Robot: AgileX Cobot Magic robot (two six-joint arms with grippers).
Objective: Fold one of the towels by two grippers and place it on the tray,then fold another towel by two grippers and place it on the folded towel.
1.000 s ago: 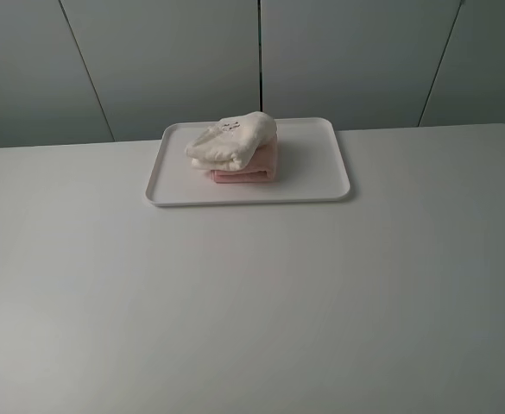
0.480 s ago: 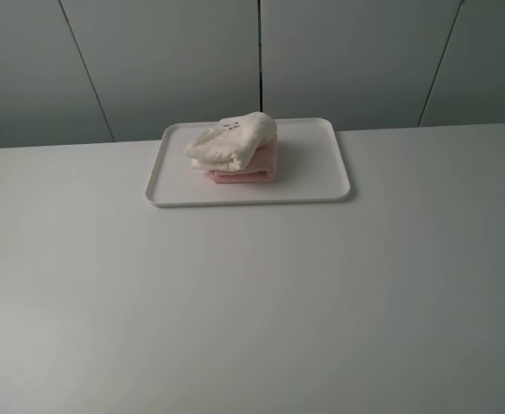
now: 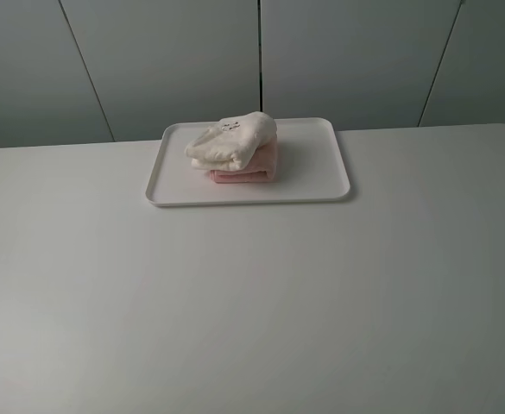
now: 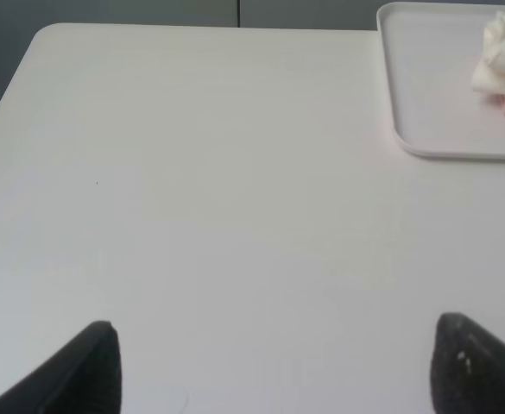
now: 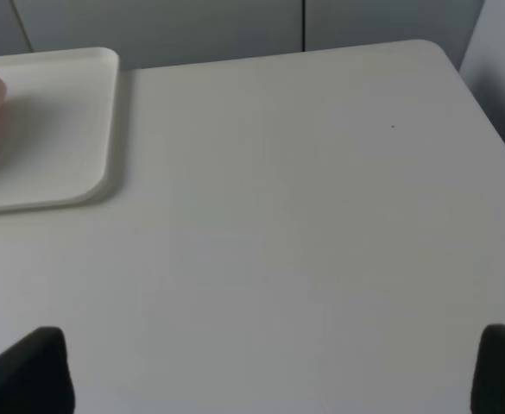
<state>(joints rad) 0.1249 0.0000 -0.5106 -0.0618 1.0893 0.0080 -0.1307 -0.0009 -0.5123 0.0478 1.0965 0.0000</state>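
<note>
1. On the left side of the scene, the left gripper — a black two-fingered claw — shows only its two fingertips in its wrist view; they stand wide apart with bare tabletop between them and nothing held.
2. Beneath it lies the plain white table, whose rounded far corner appears in the left wrist view.
3. Toward the back of the table, about midway across, sits the flat white rectangular plastic tray with rounded corners and a low raised rim.
4. On the tray, left of its middle, rests the folded pale pink terry towel, lying flat against the tray floor.
5. Directly on top of the pink towel lies the cream off-white terry towel, folded into a loose, slightly rumpled bundle — it covers most of the pink one, whose near and right edges peek out below.
6. To the right of the stack the tray floor is bare.
7. On the right side, the right gripper is likewise seen only as two black tips at the edge of its wrist view, spread fully apart and empty, well clear of the tray.
8. Behind the table stands a grey panelled wall.
</note>
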